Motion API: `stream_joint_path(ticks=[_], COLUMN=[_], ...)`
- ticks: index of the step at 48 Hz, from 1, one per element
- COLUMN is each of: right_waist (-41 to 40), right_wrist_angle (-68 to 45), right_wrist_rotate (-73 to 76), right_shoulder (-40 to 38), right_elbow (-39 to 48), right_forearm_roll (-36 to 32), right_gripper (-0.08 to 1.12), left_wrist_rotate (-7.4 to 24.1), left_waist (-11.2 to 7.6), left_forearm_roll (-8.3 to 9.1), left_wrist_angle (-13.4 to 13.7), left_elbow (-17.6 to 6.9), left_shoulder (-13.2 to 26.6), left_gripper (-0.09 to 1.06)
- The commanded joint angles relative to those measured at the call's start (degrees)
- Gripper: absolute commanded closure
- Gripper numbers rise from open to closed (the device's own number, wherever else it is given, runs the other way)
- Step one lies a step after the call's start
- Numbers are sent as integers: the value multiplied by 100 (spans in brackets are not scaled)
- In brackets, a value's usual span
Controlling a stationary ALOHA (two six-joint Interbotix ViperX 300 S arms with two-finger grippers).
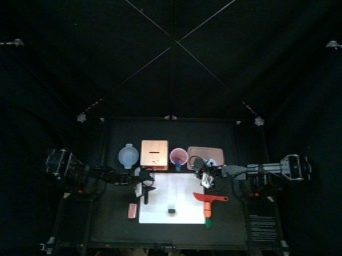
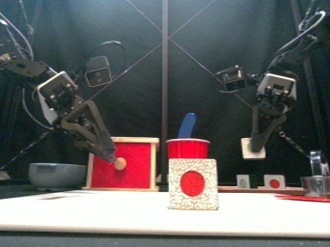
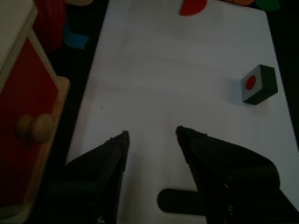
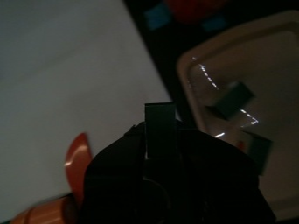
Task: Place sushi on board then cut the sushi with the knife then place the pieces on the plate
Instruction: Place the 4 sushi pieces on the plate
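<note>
L pincer [image 3: 152, 133] was held released, jaws apart, over the white board [image 3: 176, 79]. The sushi block [image 3: 258, 83] lay ahead and to one side of it, well apart. It was judged light, stiff and slick, prob. best taken across its flat sides. R pincer [image 4: 160, 109] was clenched, w/ a small block seen in it.

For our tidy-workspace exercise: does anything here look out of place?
The red toy knife lies loose near the white cutting board's right edge, not in the red cup with the blue knife.
</note>
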Motion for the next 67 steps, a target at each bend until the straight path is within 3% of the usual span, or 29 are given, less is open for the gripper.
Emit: stream_joint_path(ticks=[1,11,25,38,54,67], right_waist=[-580,-1239,-1397,-1327,615,2065], right_wrist_angle=[-88,-589,-949,-940,-932,-984], right_wrist_rotate=[-18,18,-18,44,62,62], right_shoulder=[-141,202,1046,905,536,1063], right_elbow=[-35,44,-88,-193,-396,-1002], right_forearm_roll=[-255,-545,-580,-536,343,747], right_gripper=[49,46,27,26,26,25], left_wrist_rotate=[9,9,0,0,9,-9], left_waist=[26,44,44,44,53,44], left_forearm_roll=[9,0,0,0,0,0], left_wrist_angle=[-26,-26,-18,79,97,167], left_elbow=[-88,-88,-62,-70,-44,-79], left_shoulder=[-18,-18,-18,-18,-18,-18], left_gripper=[13,13,13,13,13,13])
